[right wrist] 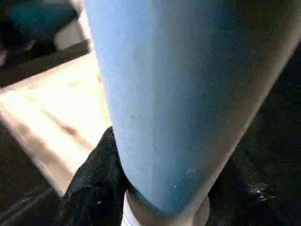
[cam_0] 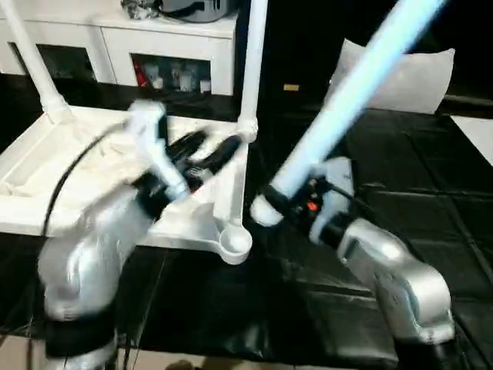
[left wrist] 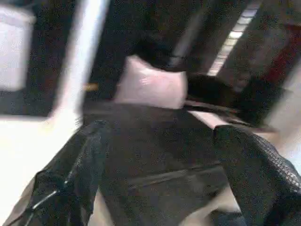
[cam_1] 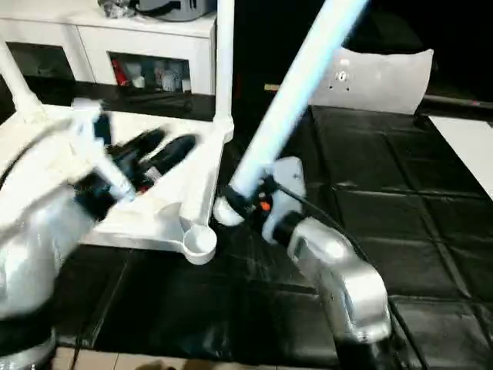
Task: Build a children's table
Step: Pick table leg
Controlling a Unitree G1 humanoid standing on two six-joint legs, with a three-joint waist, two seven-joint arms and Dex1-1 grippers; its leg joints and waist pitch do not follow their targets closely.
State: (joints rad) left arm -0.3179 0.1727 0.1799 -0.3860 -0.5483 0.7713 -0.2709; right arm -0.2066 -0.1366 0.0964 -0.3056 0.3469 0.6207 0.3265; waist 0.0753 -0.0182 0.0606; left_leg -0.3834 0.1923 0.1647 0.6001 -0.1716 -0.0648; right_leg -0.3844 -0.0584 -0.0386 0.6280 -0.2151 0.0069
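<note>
White table top [cam_0: 46, 177], pale bluish-white leg [cam_0: 347, 100] in the black-fingered right gripper [cam_0: 271, 202], black floor mat [cam_0: 400, 177] beneath, silver forearms [cam_0: 85, 262]

The left gripper [cam_0: 206, 152] is held forward from a raised silver forearm, its black fingers [left wrist: 75, 174] spread apart with nothing between them. The right gripper [cam_0: 271, 202] is closed around a white leg [cam_0: 350, 96], the forearm angled inward.

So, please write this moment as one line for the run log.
right end effector: shut on leg | left end effector: open, over table top | near corner socket: empty | two legs upright
</note>
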